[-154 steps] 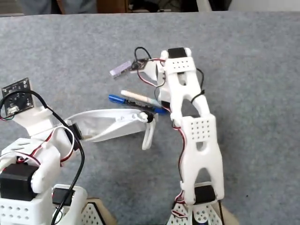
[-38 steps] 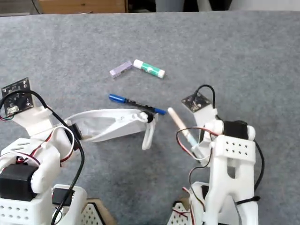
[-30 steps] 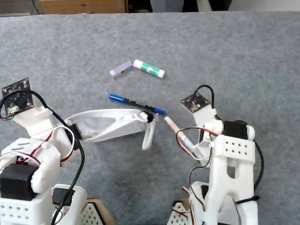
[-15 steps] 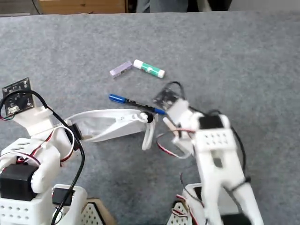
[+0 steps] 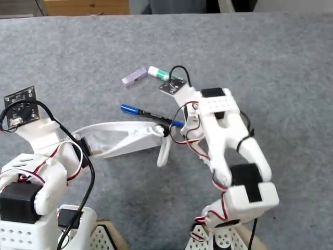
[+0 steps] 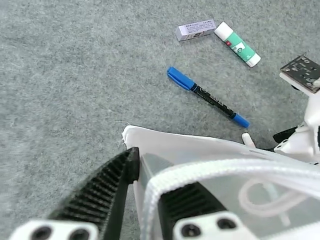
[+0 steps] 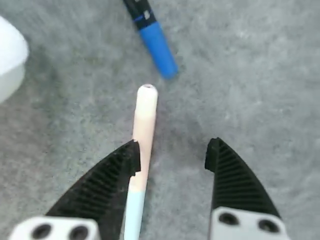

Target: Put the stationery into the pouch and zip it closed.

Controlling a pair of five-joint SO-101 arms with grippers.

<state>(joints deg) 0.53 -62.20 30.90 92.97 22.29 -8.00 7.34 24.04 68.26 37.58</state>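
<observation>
Pouch first: its edge is clamped in the left gripper, black jaws closed tight on the white fabric, and the rest stretches across the grey mat toward the right arm. The right gripper has its jaws spread wide, low over the mat just off the pouch's far end. A peach and light-blue pen sits right against the inner side of one finger, with nothing pinching it. Just past that pen's tip is the end of the blue pen, close but not touching. Farther out, well apart from the pouch, a green-and-white glue stick and a small purple block lie nearly end to end.
</observation>
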